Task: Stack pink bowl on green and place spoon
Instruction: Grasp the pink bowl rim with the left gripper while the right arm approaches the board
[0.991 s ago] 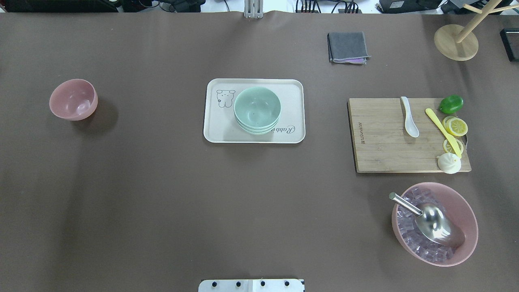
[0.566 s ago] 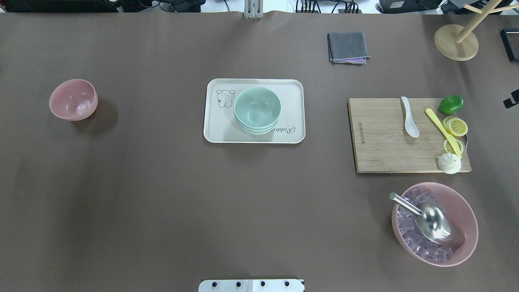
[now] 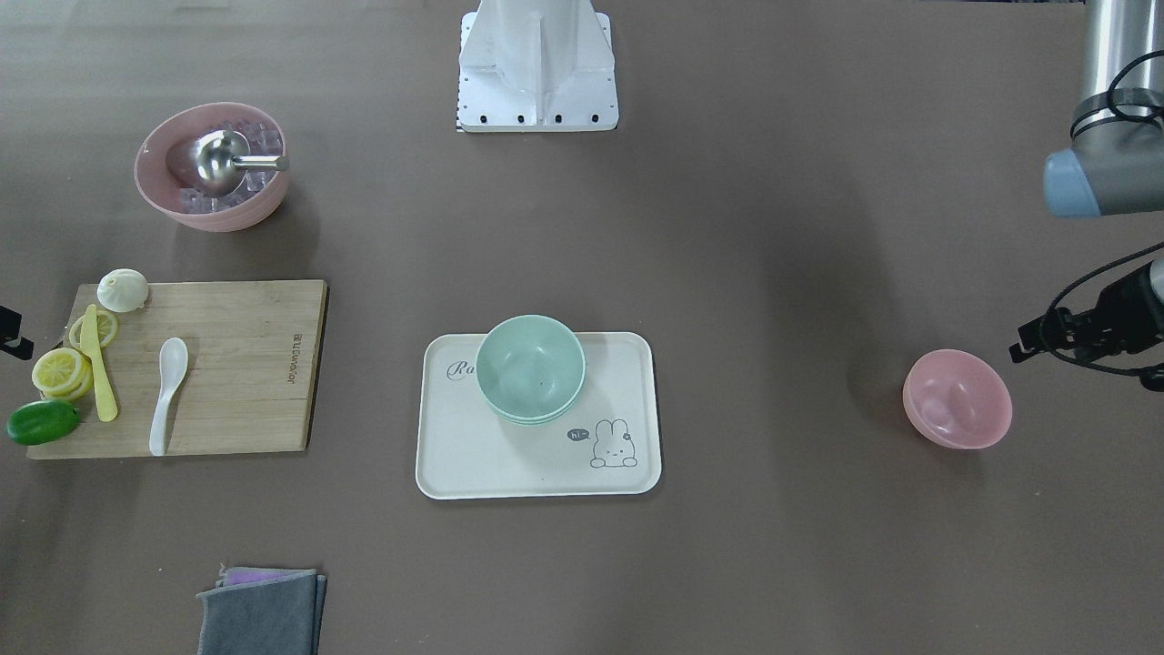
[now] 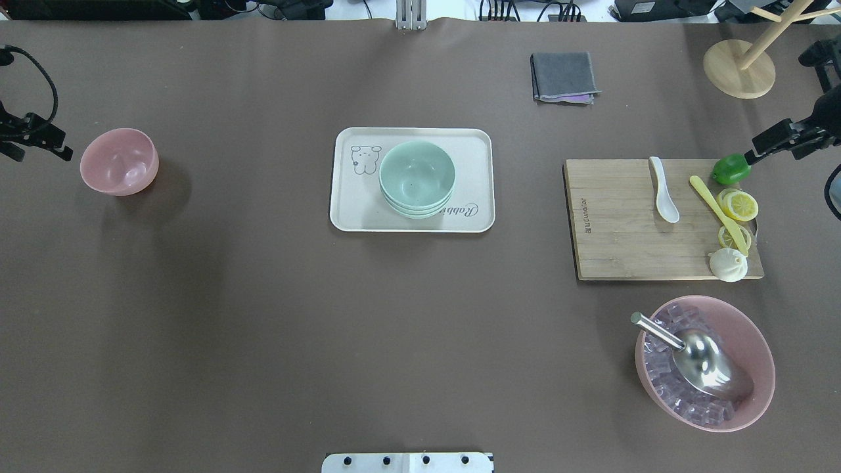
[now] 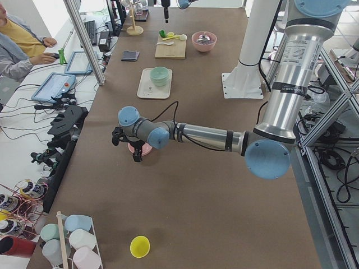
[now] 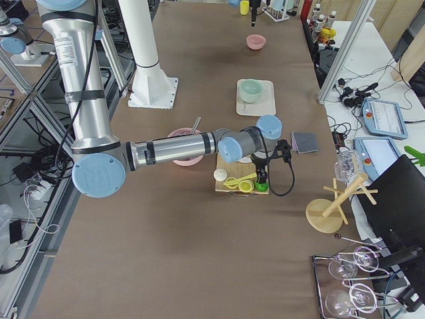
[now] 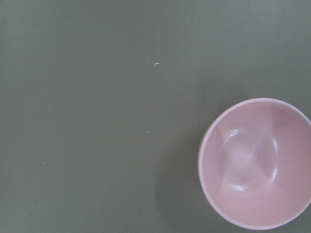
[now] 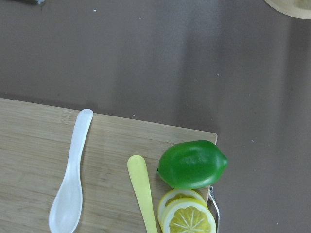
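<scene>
Both arms have come in from the sides. Left gripper [image 4: 38, 136], opening unclear, hangs just outboard of the pink bowl [image 4: 119, 161]; right gripper [image 4: 782, 141], likewise unclear, beyond the spoon [image 4: 663, 189]. Centre over the bowl's rim, straddle it, then close

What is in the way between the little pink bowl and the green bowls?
Nothing visible. Only bare brown table lies between the little pink bowl and the tray holding the green bowls. The top green bowl is empty too.
</scene>
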Tool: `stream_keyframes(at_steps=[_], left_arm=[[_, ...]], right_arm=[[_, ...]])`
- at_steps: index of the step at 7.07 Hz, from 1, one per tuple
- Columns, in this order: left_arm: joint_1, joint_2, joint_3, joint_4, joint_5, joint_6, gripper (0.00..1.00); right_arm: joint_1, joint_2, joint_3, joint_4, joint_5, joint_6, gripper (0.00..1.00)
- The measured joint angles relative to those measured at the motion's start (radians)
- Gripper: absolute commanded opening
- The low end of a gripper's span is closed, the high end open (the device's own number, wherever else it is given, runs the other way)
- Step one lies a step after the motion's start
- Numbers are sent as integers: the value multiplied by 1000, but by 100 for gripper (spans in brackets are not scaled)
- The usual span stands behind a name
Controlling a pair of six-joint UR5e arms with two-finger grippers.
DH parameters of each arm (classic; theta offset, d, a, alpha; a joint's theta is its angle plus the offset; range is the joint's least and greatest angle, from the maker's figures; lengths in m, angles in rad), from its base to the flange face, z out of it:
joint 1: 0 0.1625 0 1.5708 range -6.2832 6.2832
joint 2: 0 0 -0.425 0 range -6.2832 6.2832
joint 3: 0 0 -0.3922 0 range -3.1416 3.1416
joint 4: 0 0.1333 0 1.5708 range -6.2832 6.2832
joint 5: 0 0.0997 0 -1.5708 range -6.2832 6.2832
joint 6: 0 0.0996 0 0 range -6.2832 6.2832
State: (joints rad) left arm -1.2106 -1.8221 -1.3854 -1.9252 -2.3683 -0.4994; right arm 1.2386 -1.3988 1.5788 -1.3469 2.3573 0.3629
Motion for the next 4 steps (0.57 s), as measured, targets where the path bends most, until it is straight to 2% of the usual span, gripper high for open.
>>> stream_keyframes(at_steps=[2,3,4], left_arm=[[55,-33,74,-26,21,-5,76],[78,-40,90,-32,24,-5,41],[90,-44,100,-34,25,-5,0]], right_arm=[[-17,28,-22,0,-16,17,100],[-22,34,-27,0,-19,18,100],[-25,37,-29,0,-20,19,100]])
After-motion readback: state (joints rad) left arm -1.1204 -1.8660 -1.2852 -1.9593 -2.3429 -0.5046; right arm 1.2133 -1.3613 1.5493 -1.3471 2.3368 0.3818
